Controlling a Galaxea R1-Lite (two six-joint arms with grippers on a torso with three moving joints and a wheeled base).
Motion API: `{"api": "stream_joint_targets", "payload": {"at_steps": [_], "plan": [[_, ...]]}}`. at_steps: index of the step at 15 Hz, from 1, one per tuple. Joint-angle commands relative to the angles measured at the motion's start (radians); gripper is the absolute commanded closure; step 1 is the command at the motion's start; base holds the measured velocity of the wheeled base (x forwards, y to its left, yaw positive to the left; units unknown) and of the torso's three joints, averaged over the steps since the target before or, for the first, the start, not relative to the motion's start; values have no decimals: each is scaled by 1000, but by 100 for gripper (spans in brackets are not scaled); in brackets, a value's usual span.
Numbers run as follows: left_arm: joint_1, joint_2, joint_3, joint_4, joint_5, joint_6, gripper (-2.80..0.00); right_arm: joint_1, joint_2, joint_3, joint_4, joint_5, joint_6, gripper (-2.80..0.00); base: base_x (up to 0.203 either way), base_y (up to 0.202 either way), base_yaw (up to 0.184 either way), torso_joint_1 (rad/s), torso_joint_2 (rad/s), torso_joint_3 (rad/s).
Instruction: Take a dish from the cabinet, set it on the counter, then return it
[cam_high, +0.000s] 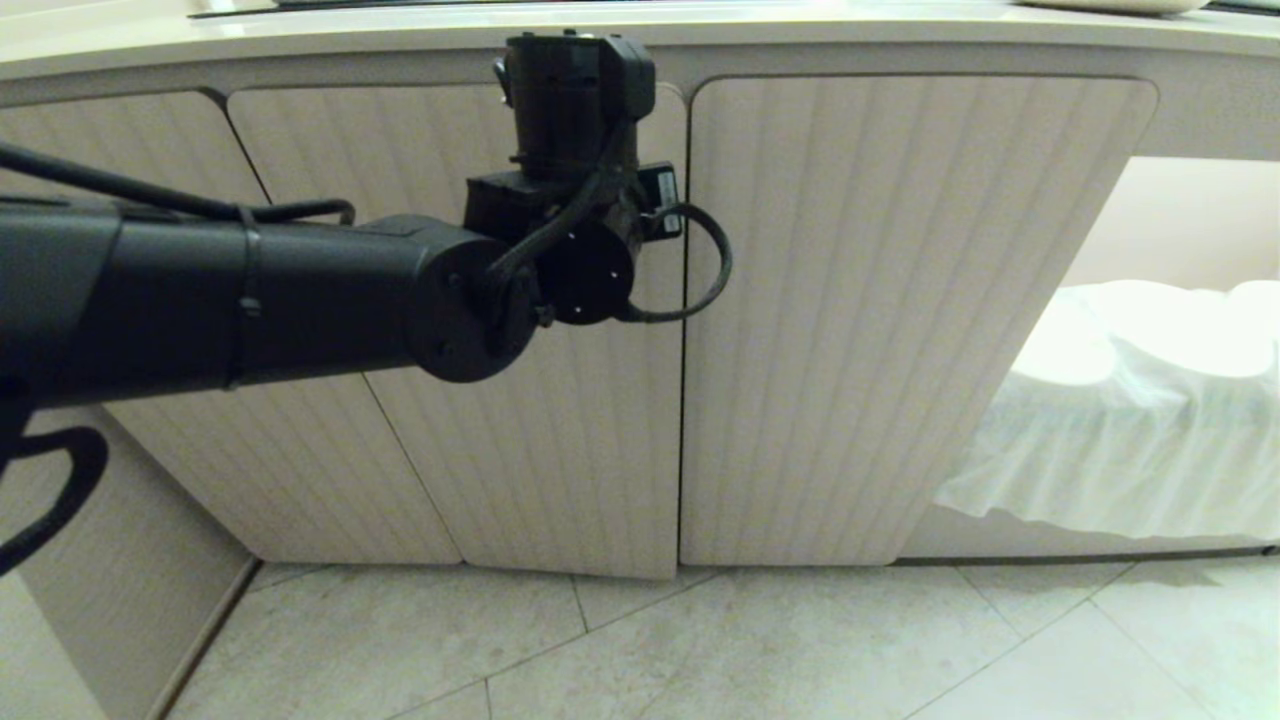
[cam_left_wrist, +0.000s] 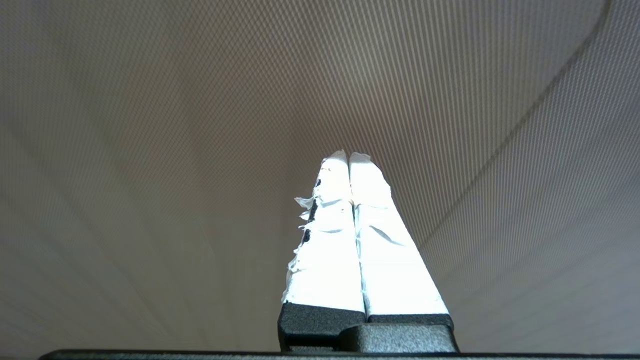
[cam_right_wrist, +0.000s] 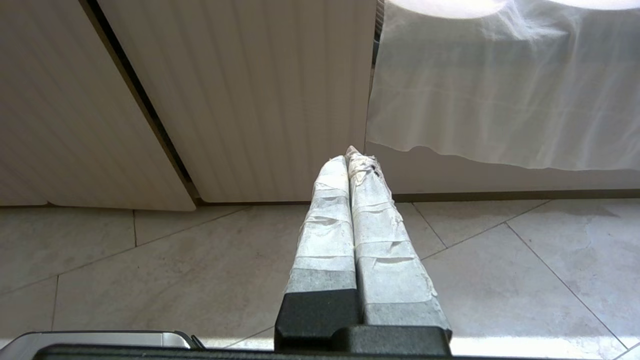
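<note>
The cabinet stands with its middle fluted door slightly ajar, but the dish cannot be seen. The left gripper, fingers pressed together and holding nothing, is raised near the upper edge of the middle door, at 12 o'clock from the wrist, under the counter. The right gripper, also closed and empty, hangs low over the tiled floor.

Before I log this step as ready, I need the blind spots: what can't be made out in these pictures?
- Dish: in no view; the middle cabinet door is only slightly ajar in the head view.
- Left gripper tips: hidden in the head view behind its own wrist; the left wrist view shows only fluted door.
- Counter: its top is cut off by the head view's upper edge.
- Behind the white cloth: covered.
</note>
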Motion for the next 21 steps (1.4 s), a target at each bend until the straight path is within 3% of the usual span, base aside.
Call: {"api": "stream_joint_targets", "payload": {"at_steps": [1,15,19,21], "plan": [[4,0,0,-3,4,-2,0,0,0,0,-1,0,0,0,0,0,0,0,0,0],[43,44,-71,0,25,17,0,0,0,0,-1,0,0,0,0,0,0,0,0,0],[38,-15,-48,11,47,23,0,0,0,0,-1,0,0,0,0,0,0,0,0,0],[34,-82,24,6,47,52,0,0,0,0,-1,0,0,0,0,0,0,0,0,0]]}}
